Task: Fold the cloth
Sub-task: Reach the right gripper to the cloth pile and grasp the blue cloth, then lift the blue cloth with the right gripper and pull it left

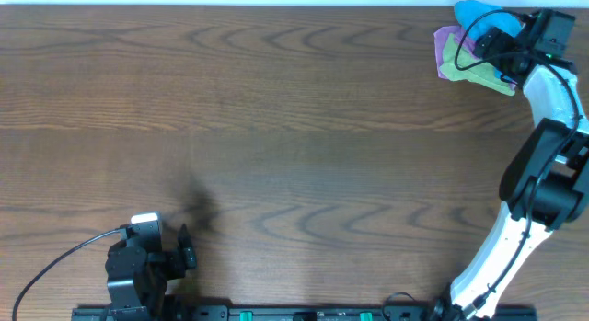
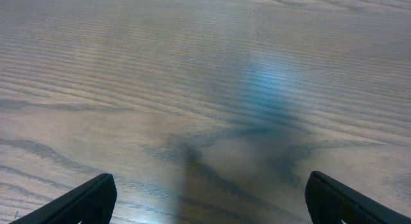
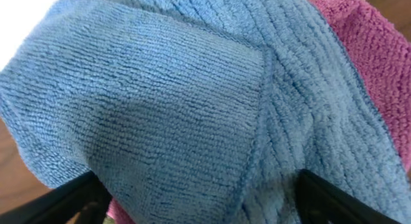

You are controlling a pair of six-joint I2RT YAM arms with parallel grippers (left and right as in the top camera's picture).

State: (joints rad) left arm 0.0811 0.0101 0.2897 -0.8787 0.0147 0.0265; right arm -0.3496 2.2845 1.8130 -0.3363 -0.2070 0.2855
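Note:
A pile of cloths lies at the far right corner of the table: a blue cloth [image 1: 473, 10] on top, a pink cloth [image 1: 447, 41] and a green cloth [image 1: 471, 65] under it. My right gripper [image 1: 494, 39] is down on the pile. In the right wrist view the blue cloth [image 3: 180, 102] fills the frame, with the pink cloth [image 3: 369, 51] at the right edge. The right gripper's fingers [image 3: 202, 205] stand wide open, with blue cloth between them. My left gripper [image 1: 187, 252] rests at the near left, open and empty [image 2: 209, 201] over bare wood.
The wooden table [image 1: 276, 128] stretches between the two arms. The cloth pile sits close to the table's far edge [image 1: 368, 8]. The right arm [image 1: 543, 174] runs along the right side. A black cable [image 1: 55, 266] trails from the left arm.

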